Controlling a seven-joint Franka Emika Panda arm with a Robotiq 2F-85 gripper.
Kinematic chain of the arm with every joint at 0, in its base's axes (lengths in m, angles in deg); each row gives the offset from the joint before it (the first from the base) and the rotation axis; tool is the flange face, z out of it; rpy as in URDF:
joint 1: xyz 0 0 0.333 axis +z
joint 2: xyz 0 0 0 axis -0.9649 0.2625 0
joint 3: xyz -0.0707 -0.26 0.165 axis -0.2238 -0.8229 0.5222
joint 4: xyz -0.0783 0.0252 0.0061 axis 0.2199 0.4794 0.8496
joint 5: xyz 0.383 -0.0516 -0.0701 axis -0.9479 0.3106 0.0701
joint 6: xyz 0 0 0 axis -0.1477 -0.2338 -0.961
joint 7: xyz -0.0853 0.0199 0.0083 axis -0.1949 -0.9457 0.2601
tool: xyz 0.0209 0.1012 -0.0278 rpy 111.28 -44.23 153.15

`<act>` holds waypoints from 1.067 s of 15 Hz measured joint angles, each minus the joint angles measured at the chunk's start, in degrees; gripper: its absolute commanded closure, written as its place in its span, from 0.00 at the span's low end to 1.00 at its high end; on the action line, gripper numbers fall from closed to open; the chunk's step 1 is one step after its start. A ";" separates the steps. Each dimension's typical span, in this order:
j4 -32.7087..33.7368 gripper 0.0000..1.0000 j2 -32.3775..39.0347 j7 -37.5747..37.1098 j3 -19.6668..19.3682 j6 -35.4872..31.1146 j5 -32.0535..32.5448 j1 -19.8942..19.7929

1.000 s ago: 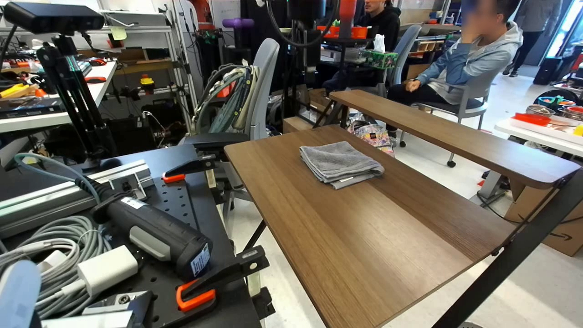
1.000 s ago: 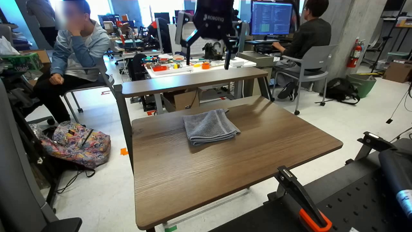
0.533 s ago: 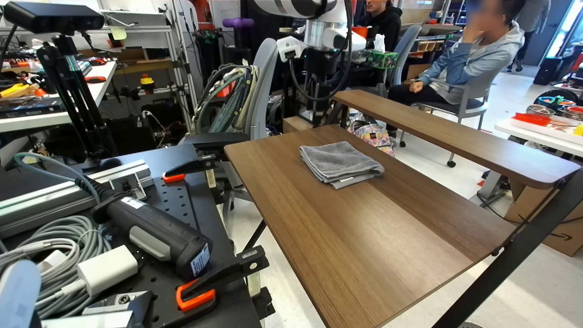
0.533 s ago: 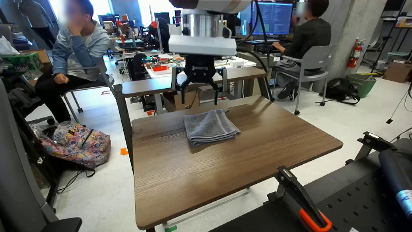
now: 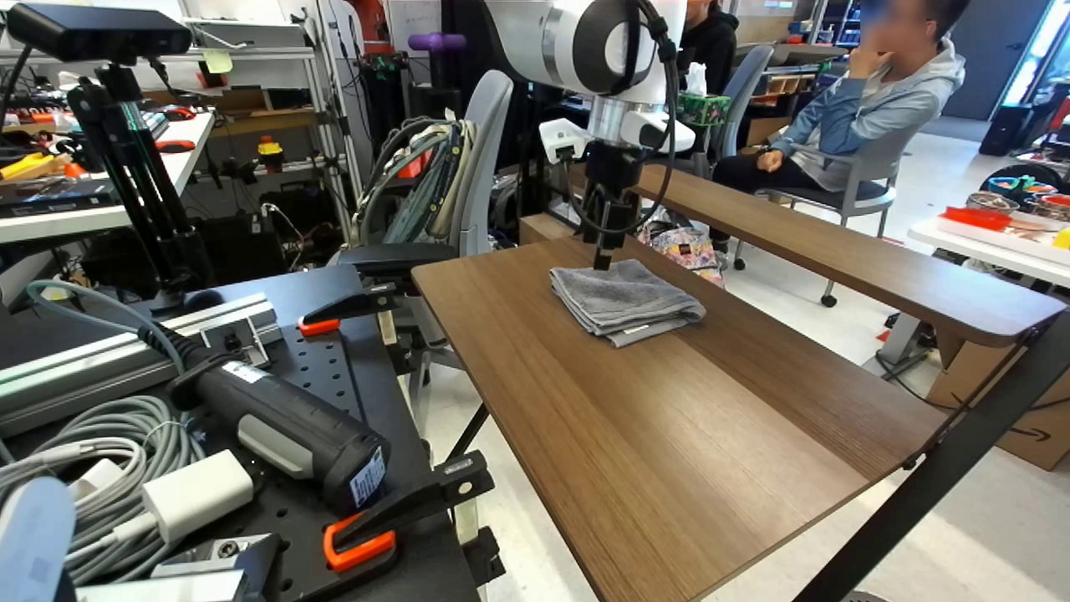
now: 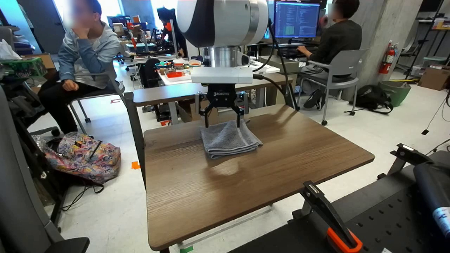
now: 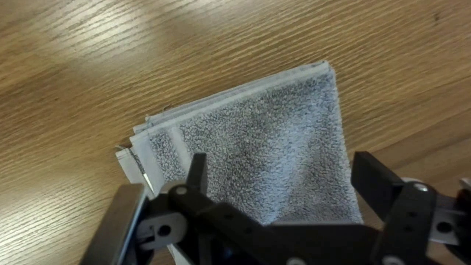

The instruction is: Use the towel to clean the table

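Brown wood grain runs right across the broad worktop (image 5: 685,468), and as far as I can judge the cleaning of it hasn't begun. Over it hangs the white and black robot arm (image 6: 221,24), and that is what has changed: a second ago its lower end was up high, and now both exterior views have it brought down low. The grey towel (image 6: 228,142) hasn't budged; it lies folded in loose layers on the worktop, nearer one end than the other. The fingers (image 6: 206,121) stand well apart, pointing down, with nothing held between them; in the wrist view one is over the towel and the other looks just beyond its edge, though whether either tip touches I can't tell. To me that means the reach is nearly over and the pick-up comes next: a little lower, then a pinch deep enough to gather every layer, or only the top fold may come away
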 measured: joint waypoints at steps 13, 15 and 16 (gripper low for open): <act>9.42 0.00 9.50 0.06 -3.44 1.41 0.01 -0.67; 10.19 0.00 10.41 0.10 -4.06 1.41 0.02 -0.73; 10.50 0.00 10.82 0.15 -4.36 1.41 0.02 -0.85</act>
